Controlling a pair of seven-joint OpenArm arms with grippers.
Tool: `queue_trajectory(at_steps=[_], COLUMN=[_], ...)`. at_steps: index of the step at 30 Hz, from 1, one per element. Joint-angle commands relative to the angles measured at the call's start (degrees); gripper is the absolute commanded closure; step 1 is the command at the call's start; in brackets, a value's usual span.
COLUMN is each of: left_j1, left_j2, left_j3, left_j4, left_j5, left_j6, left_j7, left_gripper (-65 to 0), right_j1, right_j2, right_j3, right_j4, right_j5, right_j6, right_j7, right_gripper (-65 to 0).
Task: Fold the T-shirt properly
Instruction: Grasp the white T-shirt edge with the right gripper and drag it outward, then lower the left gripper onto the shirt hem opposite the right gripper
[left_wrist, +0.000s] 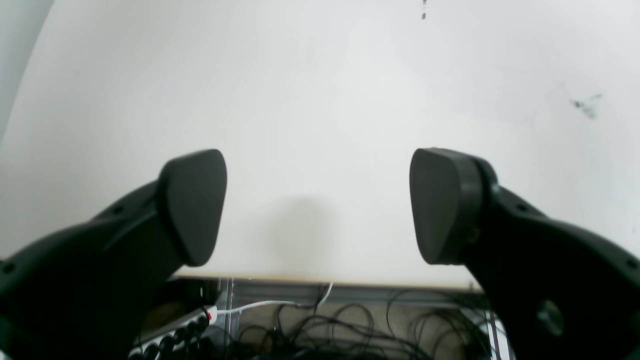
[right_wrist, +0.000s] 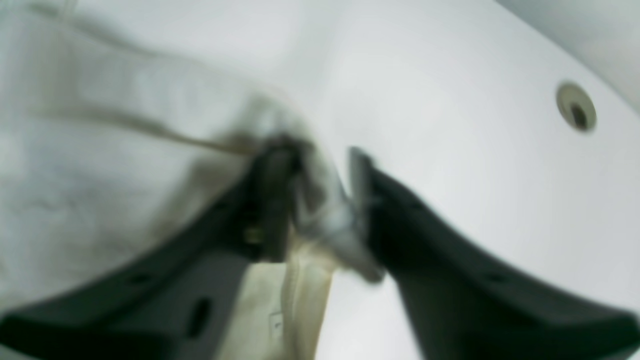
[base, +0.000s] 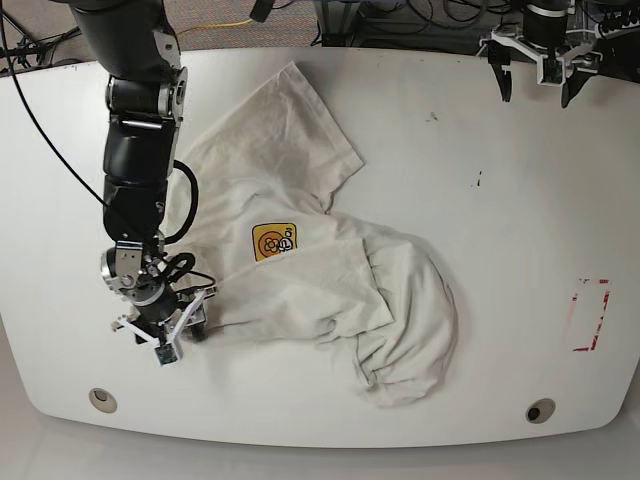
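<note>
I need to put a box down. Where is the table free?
Free: the table between the T-shirt and the red mark, below the left pincer. Crowded: around the right pincer at the shirt's edge.

The right wrist view is blurred, but we can tell that the right gripper (right_wrist: 320, 200) has the T-shirt (right_wrist: 100, 175) cloth bunched between its fingers (right_wrist: 270, 200). We cannot read the yellow-orange badge (base: 275, 241). Folds hide the shirt's lower part.
</note>
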Motion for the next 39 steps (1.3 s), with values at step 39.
queue_trajectory(at_steps=[39], left_j1=[-31.1], left_j2=[1.3], left_j3=[2.3], left_j4=[1.3], left_j5=[0.0], left_j6=[0.3], left_j7=[18.0], left_gripper=[-53.1], right_j1=[-17.8], right_j2=[-1.4], right_j3=[25.1], right_j4=[13.5], right_j5=[31.5], right_j6=[11.2], right_j7=[-29.8], right_gripper=[-50.9])
